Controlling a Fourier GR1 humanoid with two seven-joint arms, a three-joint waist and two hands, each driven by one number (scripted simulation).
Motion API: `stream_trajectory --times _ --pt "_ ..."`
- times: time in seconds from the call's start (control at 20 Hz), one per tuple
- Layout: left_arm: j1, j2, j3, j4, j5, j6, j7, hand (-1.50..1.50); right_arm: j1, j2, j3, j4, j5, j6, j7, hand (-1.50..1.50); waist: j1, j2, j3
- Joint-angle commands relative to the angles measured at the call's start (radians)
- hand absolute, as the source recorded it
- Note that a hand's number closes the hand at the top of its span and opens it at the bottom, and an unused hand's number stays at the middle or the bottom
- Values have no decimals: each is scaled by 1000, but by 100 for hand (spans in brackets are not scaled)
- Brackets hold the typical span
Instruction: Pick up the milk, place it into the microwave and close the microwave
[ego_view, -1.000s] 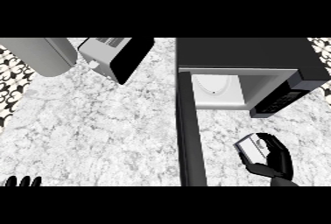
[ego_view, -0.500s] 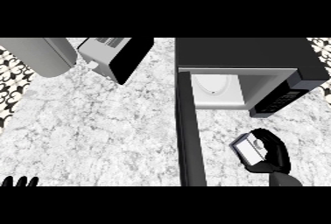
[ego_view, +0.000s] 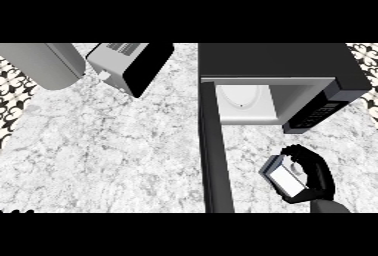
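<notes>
Milk's destination, the dark box-shaped microwave (ego_view: 280, 62) with its door (ego_view: 215, 150) swung open, lies at about eleven o'clock from the robot's black right hand (ego_view: 314, 172), above the marbled grey table (ego_view: 111, 150). That hand's fingers curl around the small grey-white milk carton (ego_view: 283, 176), its long axis running from ten toward four o'clock.

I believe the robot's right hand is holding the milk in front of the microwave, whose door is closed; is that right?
Not quite: the microwave door is open, swung out toward the robot, as the head view shows. The rest stands: the right hand is curled round the milk in front of the microwave.
</notes>
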Motion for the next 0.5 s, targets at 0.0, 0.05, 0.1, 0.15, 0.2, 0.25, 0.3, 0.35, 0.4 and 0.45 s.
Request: stream_trajectory --times 0.0,0.05,0.1,0.15,0.2,0.25,0.3,0.35,0.4,0.45 --pt "34 0 9 -10 4 -12 -13 -150 158 11 60 -280 -17 21 88 150 -7 -2 0" --pt "-27 -7 7 9 3 6 26 -150 167 67 100 -347 -1 -36 143 150 -13 0 -1" --pt "-3 1 44 80 36 -33 -53 -150 235 52 105 -422 -11 -27 156 150 -13 -3 -2" --pt "-12 -4 11 23 23 -22 1 -150 242 47 100 -469 -38 -15 202 150 -5 1 0" --pt "8 -19 -6 16 6 -10 -15 -150 295 67 132 -563 -38 -39 265 150 -11 -1 -1" --pt "-15 -55 -64 34 -57 18 -22 -150 302 34 100 -596 -78 -11 282 150 -7 2 0" --pt "23 -5 13 79 9 -46 -78 -150 339 99 144 -654 -62 -67 307 150 -3 0 0" --pt "2 -6 17 61 13 -34 -48 -150 382 87 163 -740 -69 -63 357 150 -7 1 0" --pt "-4 -11 5 15 6 -19 -8 -150 363 105 160 -765 -80 -103 416 150 -2 3 0" --pt "38 -11 19 47 27 -47 -72 -150 295 93 124 -774 -116 -118 479 150 7 3 0"
